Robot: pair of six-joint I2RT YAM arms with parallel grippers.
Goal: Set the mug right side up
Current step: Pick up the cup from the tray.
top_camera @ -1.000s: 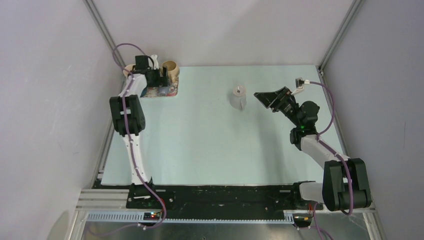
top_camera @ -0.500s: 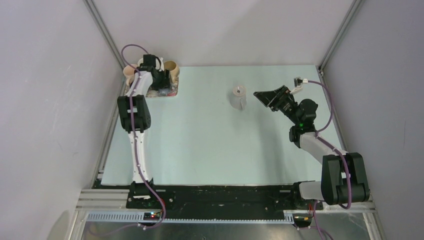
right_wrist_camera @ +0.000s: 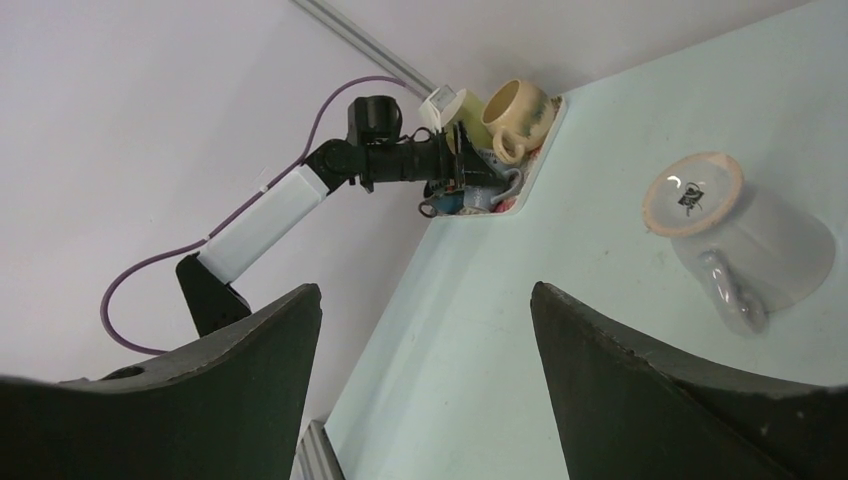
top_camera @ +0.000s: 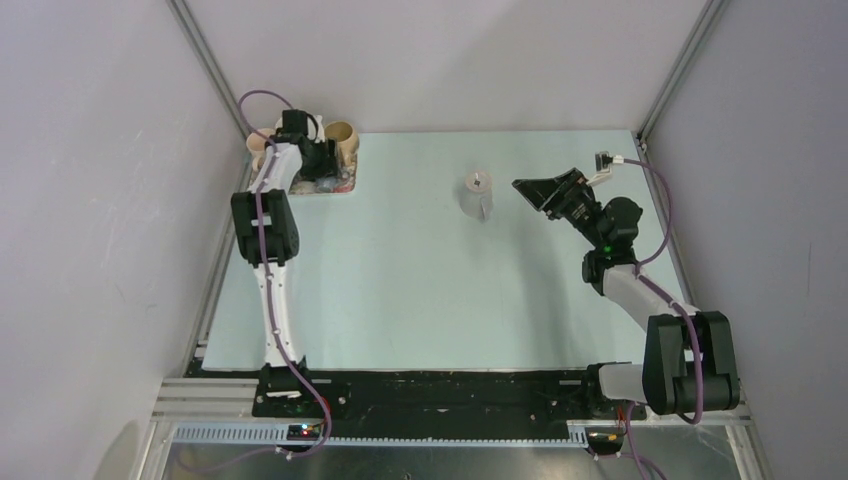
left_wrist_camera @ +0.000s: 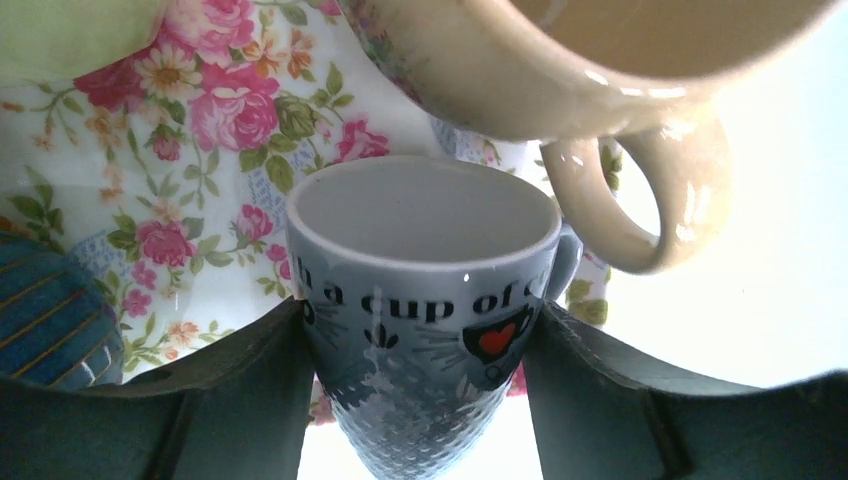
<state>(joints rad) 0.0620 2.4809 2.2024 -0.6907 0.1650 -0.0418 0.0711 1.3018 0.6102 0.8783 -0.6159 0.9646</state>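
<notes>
A white mug (top_camera: 478, 193) stands upside down in the middle of the table, its base with a small logo facing up (right_wrist_camera: 692, 195) and its handle towards me. My right gripper (top_camera: 530, 198) hovers open just right of it with nothing between its fingers (right_wrist_camera: 425, 292). At the far left my left gripper (top_camera: 318, 160) reaches into a floral tray (top_camera: 340, 186). There it is shut on a blue-grey mug (left_wrist_camera: 425, 400) printed "a cup of", with a finger pressed against each side of the mug's body (left_wrist_camera: 420, 312).
A cream mug (top_camera: 340, 133) sits on the tray right behind the blue-grey one, its handle (left_wrist_camera: 640, 200) close to the left gripper. Another cream cup (top_camera: 258, 138) and a dark blue ribbed object (left_wrist_camera: 50, 310) are also there. Walls enclose the table on three sides.
The left gripper has narrowed onto the blue-grey mug and its arm has shifted slightly at the tray. The right arm has drifted a little to the right.
</notes>
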